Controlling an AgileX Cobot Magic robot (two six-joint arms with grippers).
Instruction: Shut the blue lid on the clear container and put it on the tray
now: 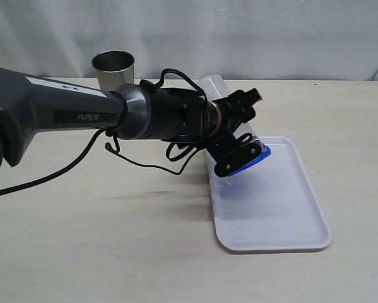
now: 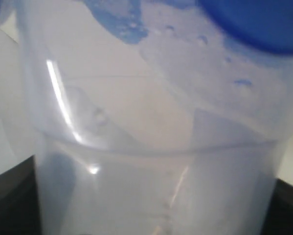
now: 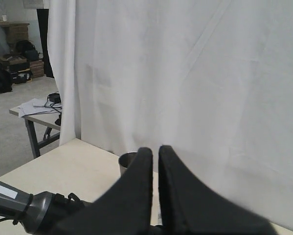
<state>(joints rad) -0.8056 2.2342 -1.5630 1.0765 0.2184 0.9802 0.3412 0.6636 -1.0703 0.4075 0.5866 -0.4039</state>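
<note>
Grey arm [image 1: 62,110]: matte casing, reaching in from the left edge across the worktop [image 1: 81,252]; a thin black cable [image 1: 144,165] sags below it.
Steel tumbler [image 1: 113,69]: round, brushed metal, open mouth up, standing at the back just behind the arm. The right wrist view catches only its rim, behind that camera's own fingers.
Left hand [image 1: 245,129]: black, jaws set wide and clamped on the clear container [image 1: 212,85]. Only the left wrist view shows the grip close up, with dark fingers [image 2: 9,196] on either side of the clear wall.
Clear container, position: tilted steeply, base end toward the back, lid end low over the left part of the tray. I cannot tell whether it touches the tray.
Clear container, surface: smooth and see-through with bright glints, filling the left wrist view.
Blue lid [image 1: 257,158]: glossy plastic on the container's lower end; a blurred blue patch in the left wrist view.
Tray [image 1: 289,214]: flat white plastic, rounded corners, low rim — bare toward its front and right.
Worktop, room: pale and smooth, open in front of the arm and right of the tray.
Right hand [image 3: 155,152]: black tapered fingers pressed together with nothing between them, raised before a white curtain [image 3: 195,73] — out of the exterior view.
</note>
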